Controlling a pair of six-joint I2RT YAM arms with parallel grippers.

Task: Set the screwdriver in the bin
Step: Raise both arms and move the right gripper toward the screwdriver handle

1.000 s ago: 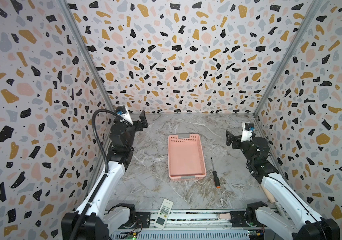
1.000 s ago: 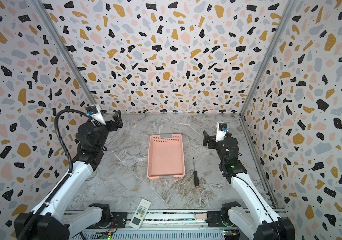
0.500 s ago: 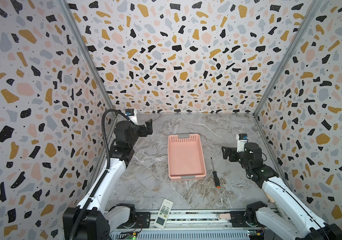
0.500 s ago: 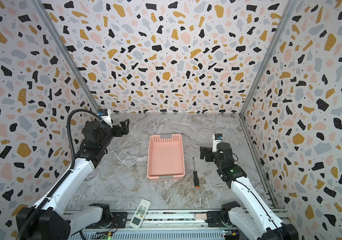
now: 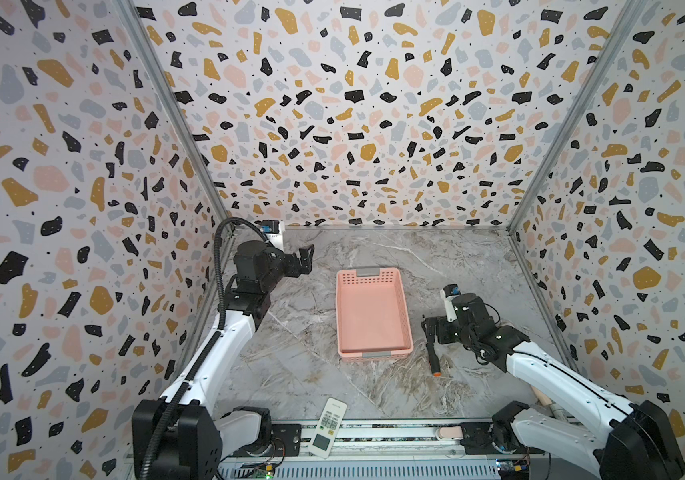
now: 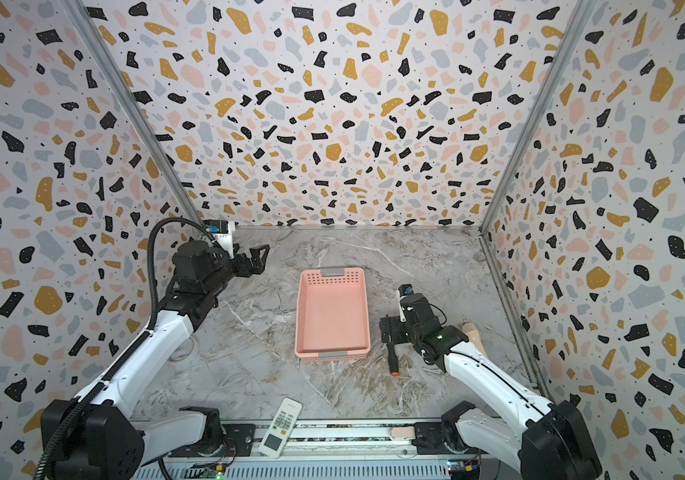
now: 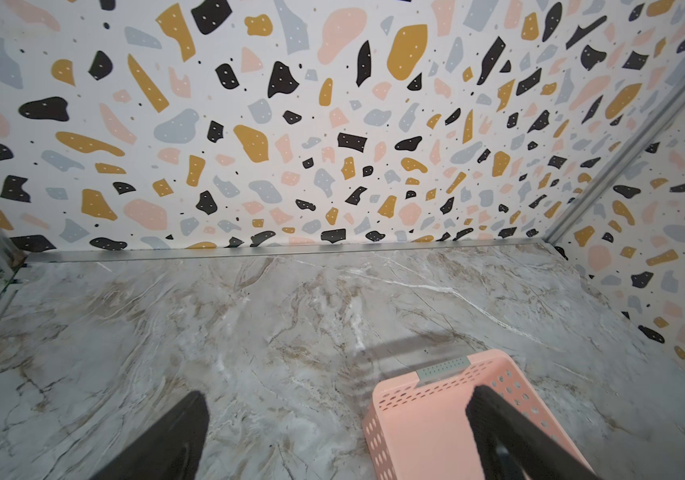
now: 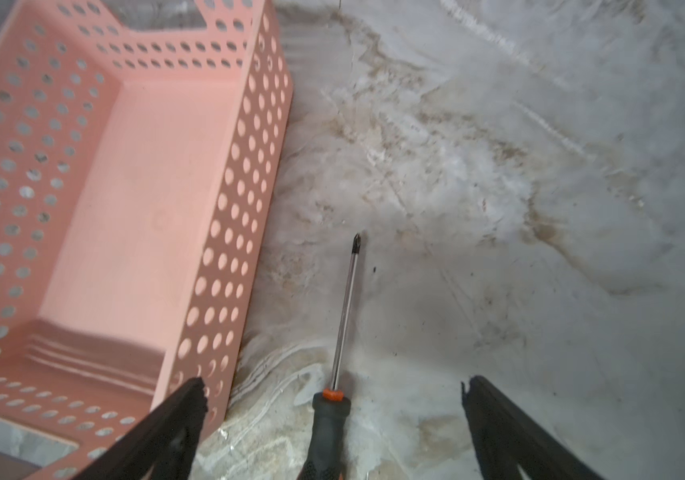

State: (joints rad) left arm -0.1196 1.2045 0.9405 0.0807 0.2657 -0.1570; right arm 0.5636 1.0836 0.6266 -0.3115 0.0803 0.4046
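- While the screwdriver (image 5: 432,360) (image 6: 392,360) lies flat on the desk (image 5: 291,353), it sits outside the bin (image 5: 374,354) (image 6: 332,353), just beside the long wall on the right arm's side, roughly parallel to it.
- Its tip points toward the back wall, its orange butt toward the front rail.
- The right pincer (image 5: 426,330) (image 6: 386,330) hangs low over the spot where shaft meets handle.
- In the right wrist view the right pincer (image 8: 334,384) is spread wide, one finger on each side of the screwdriver (image 8: 339,357), neither touching it; one finger overlaps the bin (image 8: 228,232) wall.
- The bin stands mid-desk, grey tabs at both short ends.
- The left pincer (image 5: 307,257) (image 7: 337,397) is also spread, raised near the back left, apart from the bin (image 7: 415,399).
- A remote (image 5: 328,422) lies at the front edge.
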